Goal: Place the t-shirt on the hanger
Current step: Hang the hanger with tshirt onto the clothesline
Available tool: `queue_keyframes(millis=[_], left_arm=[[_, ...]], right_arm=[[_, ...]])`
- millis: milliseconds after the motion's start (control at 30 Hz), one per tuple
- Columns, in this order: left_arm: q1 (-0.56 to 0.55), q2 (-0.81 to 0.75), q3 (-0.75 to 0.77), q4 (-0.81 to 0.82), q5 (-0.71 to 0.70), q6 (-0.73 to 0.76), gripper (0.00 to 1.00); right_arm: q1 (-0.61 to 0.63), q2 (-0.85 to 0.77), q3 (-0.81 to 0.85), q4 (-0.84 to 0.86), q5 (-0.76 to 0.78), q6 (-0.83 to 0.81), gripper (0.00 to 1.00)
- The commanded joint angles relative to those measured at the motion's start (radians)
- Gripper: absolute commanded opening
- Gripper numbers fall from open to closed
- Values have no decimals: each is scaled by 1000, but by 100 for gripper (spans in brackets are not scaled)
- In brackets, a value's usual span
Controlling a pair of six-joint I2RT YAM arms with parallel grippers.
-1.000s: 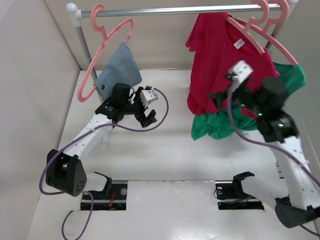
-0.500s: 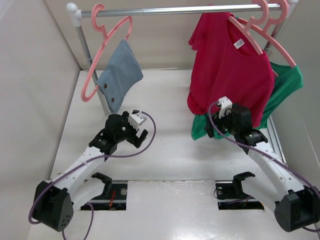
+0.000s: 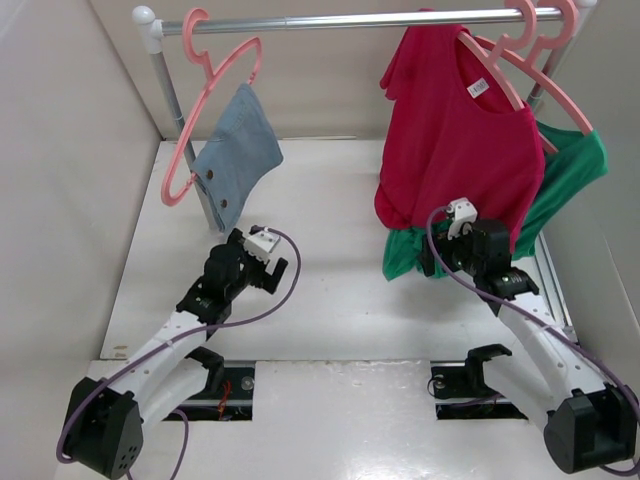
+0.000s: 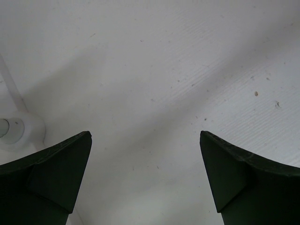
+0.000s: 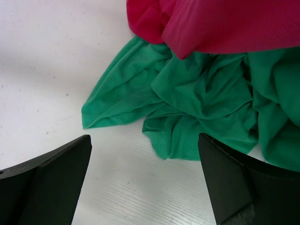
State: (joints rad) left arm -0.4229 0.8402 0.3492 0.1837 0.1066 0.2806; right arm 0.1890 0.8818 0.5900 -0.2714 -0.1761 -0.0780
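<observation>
The crimson t-shirt (image 3: 455, 145) hangs on a pink hanger (image 3: 498, 68) from the rail at the back right, its white neck label showing. Its lower hem shows in the right wrist view (image 5: 220, 23). My right gripper (image 3: 440, 262) is open and empty, low over the table just in front of the shirt's hem; in its wrist view (image 5: 145, 180) the jaws stand wide apart in front of bunched green cloth. My left gripper (image 3: 262, 275) is open and empty over the table at centre left, its jaws wide apart in the left wrist view (image 4: 145, 176).
A green top (image 3: 565, 180) hangs on another pink hanger behind the t-shirt, its bottom bunched on the table (image 5: 201, 108). A blue-grey garment (image 3: 235, 150) hangs on a pink hanger (image 3: 205, 95) at the left. The rail post foot (image 4: 18, 131) stands near my left gripper.
Both arms have drawn back towards their bases and come down low over the table. My right gripper has come away from the t-shirt, which now hangs free.
</observation>
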Motion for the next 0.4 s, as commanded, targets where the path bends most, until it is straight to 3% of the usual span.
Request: queue_keyframes(millis=[0, 367], left_arm=[[18, -24, 1, 77, -1, -23, 100], [65, -43, -18, 86, 22, -23, 100]], right_arm=[[-8, -29, 5, 49, 13, 18, 100], [-8, -49, -4, 40, 24, 27, 100]])
